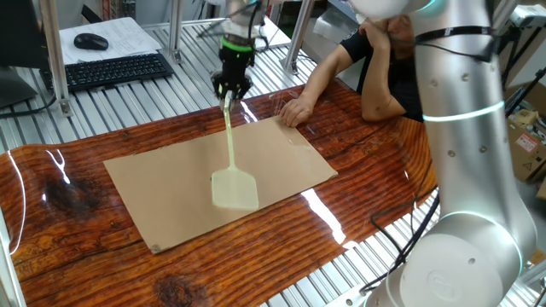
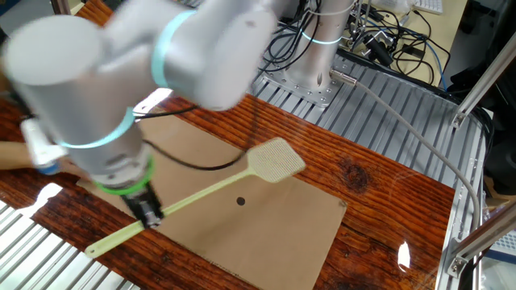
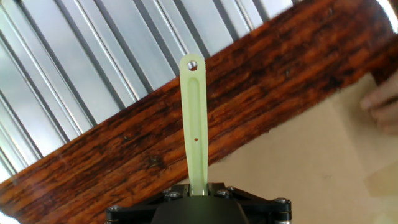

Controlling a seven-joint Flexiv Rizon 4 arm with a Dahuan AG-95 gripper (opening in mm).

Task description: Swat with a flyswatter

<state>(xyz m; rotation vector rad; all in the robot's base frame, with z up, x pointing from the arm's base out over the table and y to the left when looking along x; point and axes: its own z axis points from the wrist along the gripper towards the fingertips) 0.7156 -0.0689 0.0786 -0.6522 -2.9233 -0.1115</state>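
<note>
The pale yellow-green flyswatter [image 1: 231, 152] is held by its handle. Its mesh head [image 1: 234, 188] hangs over the middle of the cardboard sheet [image 1: 171, 192]. My gripper [image 1: 230, 88] is shut on the handle near the sheet's far edge. In the other fixed view the swatter [image 2: 211, 192] slants above the cardboard [image 2: 266, 234], its head [image 2: 276, 159] raised over a small dark dot [image 2: 240, 201], and my gripper [image 2: 150, 213] clamps the handle. In the hand view the handle's end with its hole [image 3: 193, 99] sticks out past my gripper [image 3: 198, 190].
A person's hand [image 1: 294, 109] rests on the wooden table [image 1: 367, 162] at the sheet's far corner. A keyboard [image 1: 107, 70] and mouse [image 1: 90, 41] lie beyond the table. The robot's base and cables [image 2: 322, 56] stand on the ribbed metal frame.
</note>
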